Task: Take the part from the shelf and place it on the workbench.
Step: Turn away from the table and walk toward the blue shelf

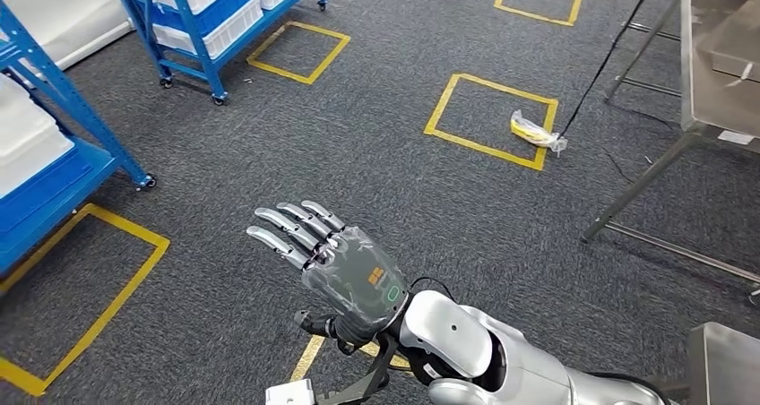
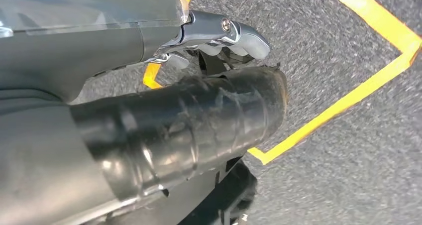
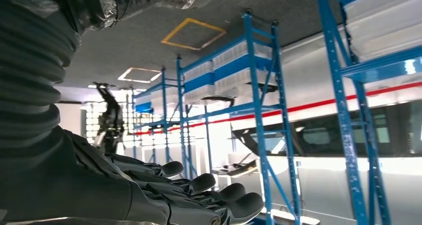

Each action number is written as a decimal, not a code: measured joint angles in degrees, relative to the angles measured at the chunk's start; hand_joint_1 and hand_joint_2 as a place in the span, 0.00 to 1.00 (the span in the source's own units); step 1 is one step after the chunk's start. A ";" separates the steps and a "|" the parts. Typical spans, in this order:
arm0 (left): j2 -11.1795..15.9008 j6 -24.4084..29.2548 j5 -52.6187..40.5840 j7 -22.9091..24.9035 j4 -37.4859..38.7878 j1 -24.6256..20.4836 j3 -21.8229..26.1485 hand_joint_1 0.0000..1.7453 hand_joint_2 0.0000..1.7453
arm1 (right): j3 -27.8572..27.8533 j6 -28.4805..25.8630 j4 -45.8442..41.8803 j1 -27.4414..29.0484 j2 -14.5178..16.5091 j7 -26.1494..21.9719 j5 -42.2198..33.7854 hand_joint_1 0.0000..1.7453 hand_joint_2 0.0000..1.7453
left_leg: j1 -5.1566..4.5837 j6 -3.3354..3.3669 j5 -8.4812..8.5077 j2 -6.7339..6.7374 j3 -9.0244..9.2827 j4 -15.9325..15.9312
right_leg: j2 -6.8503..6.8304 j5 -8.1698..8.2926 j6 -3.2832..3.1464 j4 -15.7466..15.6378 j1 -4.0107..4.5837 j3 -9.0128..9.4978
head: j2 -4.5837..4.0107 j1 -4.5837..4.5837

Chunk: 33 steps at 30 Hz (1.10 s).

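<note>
Above the grey carpet, right hand (image 1: pixel 345 266): is hovering with its fingers apart and stretched out, holding nothing, palm facing down.
Right wrist view: is showing the same right hand's dark fingers (image 3: pixel 209 182) lying straight, and tall blue metal racks with white bins (image 3: pixel 259 85) well beyond them.
Left hand (image 2: pixel 149 110): is hanging close over the floor by yellow tape; its fingers are open.
Part: is not sitting in either hand; which item it is cannot be told, so neither can its long axis.
Blue wheeled shelf with white bins (image 1: pixel 90 127): is standing at the left edge.
Steel workbench (image 1: pixel 708 82): is standing at the right edge, well apart from the shelf.
Clear bag with yellow contents (image 1: pixel 536 133): is lying on a yellow tape square (image 1: pixel 483 150) near the workbench legs.
Open room: carpet is stretching wide between shelf and workbench.
</note>
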 joint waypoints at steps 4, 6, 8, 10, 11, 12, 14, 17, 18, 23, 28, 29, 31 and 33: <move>-0.09 -0.08 0.01 -0.11 0.00 -0.03 -0.06 0.00 0.00 | -0.16 0.07 0.00 -0.10 -0.19 -0.26 -0.01 0.00 1.00 | 0.21 -0.85 0.14 -2.76 -0.35 -0.01 | 3.43 3.27 -0.86 -9.53 0.30 3.98 | 0.00 0.00; -0.07 -0.13 0.09 -0.16 0.00 0.22 -0.08 0.00 0.00 | -0.21 0.13 -0.01 -0.16 -0.26 -0.38 -0.03 0.00 1.00 | 0.35 -1.54 0.23 -3.27 -0.54 -0.17 | 2.12 3.47 -1.14 -10.31 0.26 4.43 | 0.00 0.00; -0.04 -0.22 0.16 -0.16 0.00 0.34 -0.11 0.00 0.00 | -0.27 0.22 -0.02 -0.22 -0.27 -0.46 -0.04 0.00 1.00 | 0.13 -2.02 -0.99 -0.35 -1.51 1.87 | 0.62 3.69 -1.65 -11.43 0.05 5.33 | 0.00 -0.09; -0.02 -0.31 0.17 -0.19 0.00 0.10 -0.13 0.00 0.00 | -0.30 0.44 -0.01 -0.17 -0.31 -0.51 -0.03 0.00 1.00 | 0.14 -2.42 -3.97 3.15 -4.71 8.12 | -1.05 3.52 -2.08 -11.94 0.18 6.01 | 0.00 -0.15; -0.01 -0.31 0.17 -0.20 0.00 -0.02 -0.13 0.00 0.00 | -0.30 0.54 -0.01 -0.13 -0.33 -0.51 -0.03 0.00 1.00 | 0.25 -2.64 -5.27 3.73 -6.73 11.69 | -1.93 3.31 -2.17 -11.93 0.29 6.17 | 0.00 -0.15; -0.01 -0.32 0.17 -0.21 0.00 -0.07 -0.13 0.00 0.00 | -0.30 0.62 0.00 -0.09 -0.36 -0.52 -0.03 0.00 1.00 | 0.36 -2.85 -5.83 3.98 -8.27 14.26 | -2.78 3.06 -2.19 -11.88 0.36 6.32 | 0.00 -0.15; 0.04 -0.31 0.17 -0.23 0.00 0.09 -0.14 0.00 0.00 | -0.30 0.67 0.00 -0.07 -0.37 -0.52 -0.03 0.00 1.00 | 0.48 -3.04 -3.87 4.39 -8.11 13.33 | -4.23 2.36 -1.99 -11.65 0.33 6.85 | 0.00 -0.16; 0.24 -0.31 0.17 -0.27 0.00 0.22 -0.15 0.00 0.00 | -0.30 0.68 0.00 -0.10 -0.39 -0.52 -0.03 0.00 1.00 | 0.07 -2.45 0.63 7.45 -2.41 2.87 | -6.21 0.89 -1.22 -11.24 0.53 8.10 | 0.00 -0.17; 0.28 -0.32 0.17 -0.29 0.00 0.12 -0.15 0.00 0.00 | -0.30 0.68 0.00 -0.12 -0.40 -0.52 -0.04 0.00 1.00 | -0.17 -2.05 0.84 8.20 -1.36 0.97 | -6.77 0.48 -0.88 -11.20 0.69 8.43 | 0.00 -0.16; 0.36 -0.33 0.18 -0.37 0.00 0.28 -0.19 0.00 0.00 | -0.40 0.64 -0.05 -0.17 -0.44 -0.59 -0.04 0.00 1.00 | -0.14 0.06 -0.26 5.48 0.16 -0.32 | -5.14 -1.09 0.67 -8.10 0.14 8.53 | 0.00 -0.13; 0.38 -0.29 0.33 -0.28 0.00 0.02 -0.19 0.00 0.00 | -0.58 0.64 -0.10 0.24 -0.82 -0.69 -0.19 0.00 1.00 | -0.07 0.90 -1.43 1.82 1.73 -0.38 | -1.12 -5.67 1.24 6.11 -0.27 -1.75 | 0.00 -0.10; 0.39 -0.19 0.38 -0.08 0.00 0.12 -0.20 0.00 0.00 | -0.58 0.64 -0.10 0.40 -0.86 -0.75 -0.38 0.00 1.00 | -0.06 0.83 -1.82 0.96 2.29 -0.36 | -1.00 -4.28 1.18 5.25 -0.27 -2.35 | 0.00 -0.10; 0.40 -0.01 0.46 0.40 0.00 0.39 -0.23 0.00 0.00 | -0.60 0.55 -0.05 0.82 -0.89 -0.93 -0.78 0.00 1.00 | 0.01 0.53 -2.72 -0.65 3.44 -0.37 | 0.24 1.33 0.90 -1.39 -0.28 -1.15 | 0.00 -0.08; 0.40 0.01 0.51 0.59 0.00 0.50 -0.33 0.00 0.00 | -0.64 0.27 0.13 1.33 -1.07 -1.14 -0.93 0.00 1.00 | 0.14 -0.09 -3.51 -2.13 4.04 -0.26 | 2.52 4.80 0.42 -7.34 -0.16 0.11 | 0.00 -0.09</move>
